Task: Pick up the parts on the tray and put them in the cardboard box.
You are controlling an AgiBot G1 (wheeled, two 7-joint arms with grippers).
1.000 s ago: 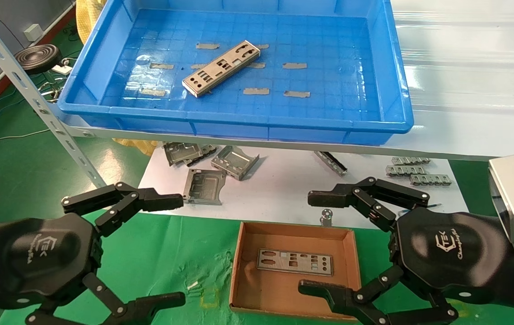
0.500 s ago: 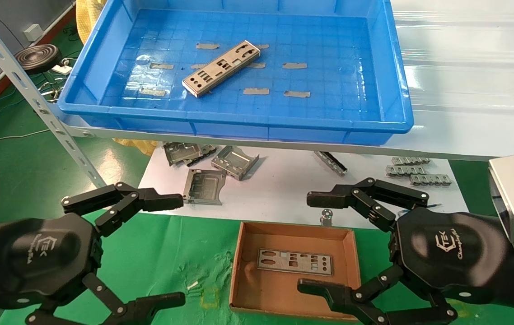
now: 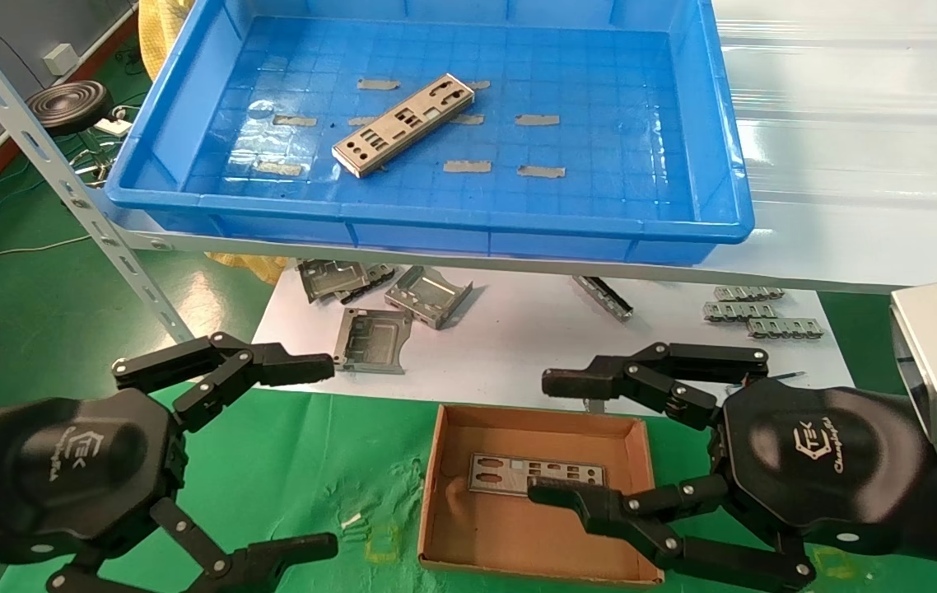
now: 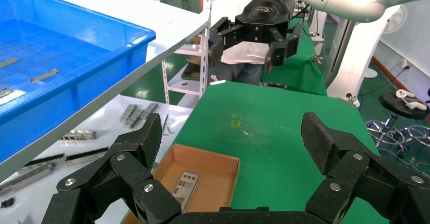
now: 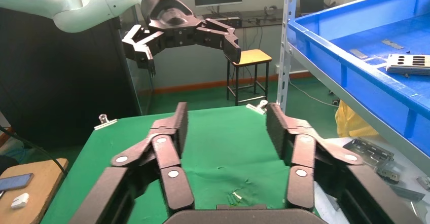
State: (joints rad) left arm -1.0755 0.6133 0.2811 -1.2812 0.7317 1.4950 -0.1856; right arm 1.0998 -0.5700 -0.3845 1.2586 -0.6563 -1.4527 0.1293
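Two plates were in sight. One plate [image 3: 403, 124] lay slantwise on the grid floor of the blue tray [image 3: 715, 165], which sat on a raised shelf at the far side; small grey strips [image 3: 467, 166] were scattered on the tray floor around that plate. The other plate [image 3: 530, 475] lay flat inside the cardboard box [image 3: 435, 494], near its far wall, on the green worktop [image 3: 304, 461].

The right pincer [image 3: 543, 441] hung low at the box's right side, its fingers spread but not wide: the far fingertip was above the box's far wall and the near fingertip was over the right end of the plate in the box. Whether it touched the plate could not be told. The right wrist view showed the two fingers [image 5: 175, 133] apart with nothing between them.

The left pincer [image 3: 328, 453] hung over the green worktop well to the left of the box, fingers spread wide and holding nothing; in the left wrist view its fingers [image 4: 147, 138] framed the box [image 4: 223, 183] and the plate [image 4: 185, 185] in it.

Beyond the box, on a white sheet [image 3: 518, 346] under the shelf, lay bent grey brackets [image 3: 374, 339] and some small linked metal pieces [image 3: 752, 311]
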